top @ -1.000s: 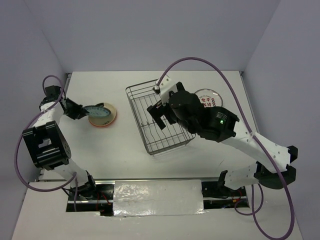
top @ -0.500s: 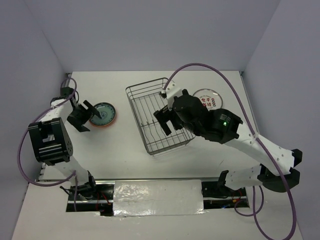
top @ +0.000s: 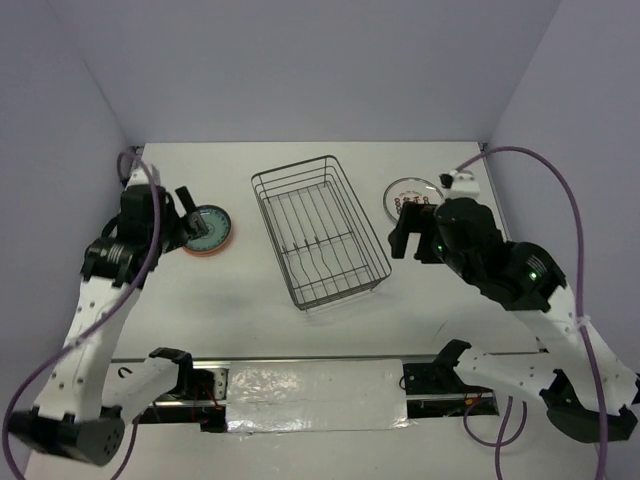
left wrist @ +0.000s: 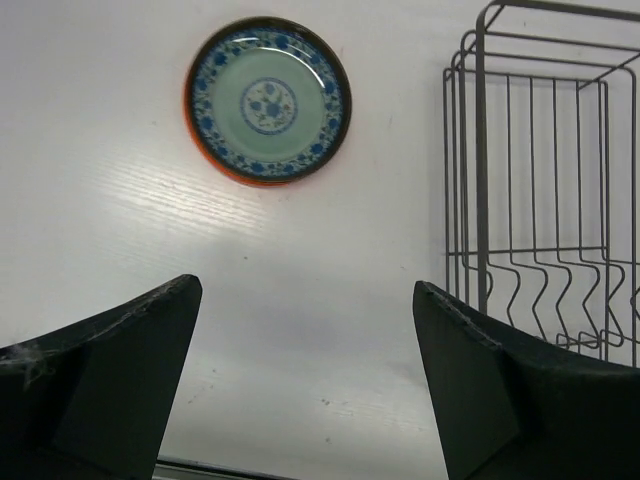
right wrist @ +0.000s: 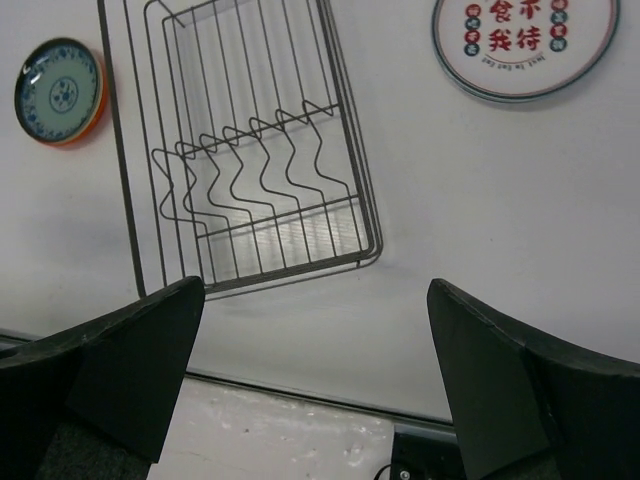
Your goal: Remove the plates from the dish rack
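The dish rack (top: 292,167) is a dark wire basket in the middle of the table, with no plates in it; it also shows in the wrist views (left wrist: 480,150) (right wrist: 350,150). A teal-faced plate (top: 207,228) (left wrist: 268,100) (right wrist: 58,90) lies flat on an orange plate (left wrist: 215,165) left of the rack. A white plate with red characters (top: 410,192) (right wrist: 525,40) lies right of the rack. My left gripper (top: 180,222) (left wrist: 307,290) is open and empty, raised just left of the stacked plates. My right gripper (top: 405,238) (right wrist: 316,285) is open and empty, between rack and white plate.
A foil-covered strip (top: 315,395) runs along the near table edge between the arm bases. Purple cables (top: 540,160) loop over both arms. Grey walls close in the table at the back and on both sides.
My left gripper opened, left the teal-faced plate on the orange one and drew back. My right arm pulled out from over the rack to the right, near the white plate.
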You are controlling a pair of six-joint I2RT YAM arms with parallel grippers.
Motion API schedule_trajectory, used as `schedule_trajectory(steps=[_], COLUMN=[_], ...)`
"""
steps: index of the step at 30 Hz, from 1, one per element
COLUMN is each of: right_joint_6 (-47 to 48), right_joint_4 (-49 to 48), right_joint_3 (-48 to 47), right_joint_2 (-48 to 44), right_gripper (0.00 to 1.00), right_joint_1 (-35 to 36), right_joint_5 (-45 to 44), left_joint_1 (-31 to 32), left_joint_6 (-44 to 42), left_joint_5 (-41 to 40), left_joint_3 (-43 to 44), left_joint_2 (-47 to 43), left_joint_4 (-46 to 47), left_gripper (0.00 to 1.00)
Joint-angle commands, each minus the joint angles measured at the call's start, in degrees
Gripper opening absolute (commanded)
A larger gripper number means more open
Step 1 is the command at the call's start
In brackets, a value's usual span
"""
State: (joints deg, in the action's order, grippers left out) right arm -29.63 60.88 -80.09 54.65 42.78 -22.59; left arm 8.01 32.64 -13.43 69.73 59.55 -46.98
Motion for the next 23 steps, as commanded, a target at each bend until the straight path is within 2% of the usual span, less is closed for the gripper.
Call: schedule_trajectory(steps=[1,3,6,9,14,23], right_joint_6=[-6.31,-6.85,-7.46,-7.20,-7.46,-7.21], right_joint_4=[7.30,9.16,13.20,16.28,19.45,19.45], right_joint_3=[1.07,2.04,2.75,3.36,4.51,6.79], right_joint_2=[-6.21,-9.20,-14.65,-19.40,-25.29,-28.55], right_gripper=[1.00,1.00,1.00,1.00,1.00,1.00], right_joint_1=[-0.33,-0.33,-0.33,-0.33,-0.33,-0.33], right_joint_5=[-5.87,-8.95,-13.26,-15.38,-17.13,-17.05], left_joint_1=[1.57,1.66,2.27,2.27,2.36,2.36], left_joint_6=[2.25,1.20,0.05,-1.34,-5.39,-5.13], left_joint_5=[-10.20,-12.92,-15.90,-15.93,-15.75,-16.54], left_joint_3=[-5.30,-7.06,-6.55,-6.45,-8.39,-8.04], left_joint_2=[-10.13,-17.40,-23.75,-28.06,-36.68,-35.47], left_joint_4=[-2.68,-3.29,-7.23,-11.11,-10.23,-11.64], left_gripper=[1.00,0.99,1.00,0.99,1.00,0.99])
